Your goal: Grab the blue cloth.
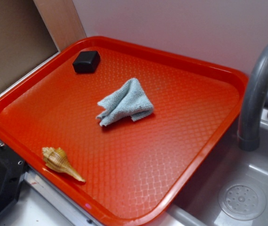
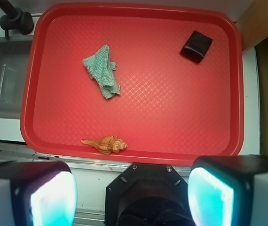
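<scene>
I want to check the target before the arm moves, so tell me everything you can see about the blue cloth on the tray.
The blue cloth is a small pale grey-blue washcloth with a fuzzy terry look. It lies crumpled and folded into a rough wedge, with loose corners sticking out at one end. It rests flat near the middle of the red tray, touching only the tray floor. The black block and the seashell both lie well apart from it. Nothing holds it.

Bare tray (image 2: 171,117) surrounds the blue cloth (image 2: 102,70) on every side. In the wrist view, the shell (image 2: 106,144) lies at six o'clock and the black block (image 2: 196,46) at two, both well apart.
</scene>
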`<state>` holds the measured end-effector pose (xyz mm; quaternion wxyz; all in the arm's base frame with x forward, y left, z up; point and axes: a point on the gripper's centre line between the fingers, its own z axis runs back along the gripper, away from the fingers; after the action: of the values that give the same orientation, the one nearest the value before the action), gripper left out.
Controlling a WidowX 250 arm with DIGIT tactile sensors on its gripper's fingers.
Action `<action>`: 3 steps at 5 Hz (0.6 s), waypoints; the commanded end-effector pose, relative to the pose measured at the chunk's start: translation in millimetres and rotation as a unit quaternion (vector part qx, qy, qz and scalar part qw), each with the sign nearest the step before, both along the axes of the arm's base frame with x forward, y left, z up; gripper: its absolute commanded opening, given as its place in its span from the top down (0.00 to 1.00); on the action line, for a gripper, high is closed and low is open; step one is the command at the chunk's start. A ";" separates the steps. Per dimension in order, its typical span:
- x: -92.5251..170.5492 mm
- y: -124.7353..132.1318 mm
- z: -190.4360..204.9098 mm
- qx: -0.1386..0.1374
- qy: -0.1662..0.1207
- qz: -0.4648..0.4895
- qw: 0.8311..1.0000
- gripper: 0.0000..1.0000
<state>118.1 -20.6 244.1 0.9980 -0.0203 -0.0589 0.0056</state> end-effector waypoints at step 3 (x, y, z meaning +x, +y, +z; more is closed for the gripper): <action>74.1 -52.0 -65.1 -0.064 -0.077 -0.027 0.995 0.00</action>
<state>189.6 -70.7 168.7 0.9888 -0.0860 -0.1209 -0.0170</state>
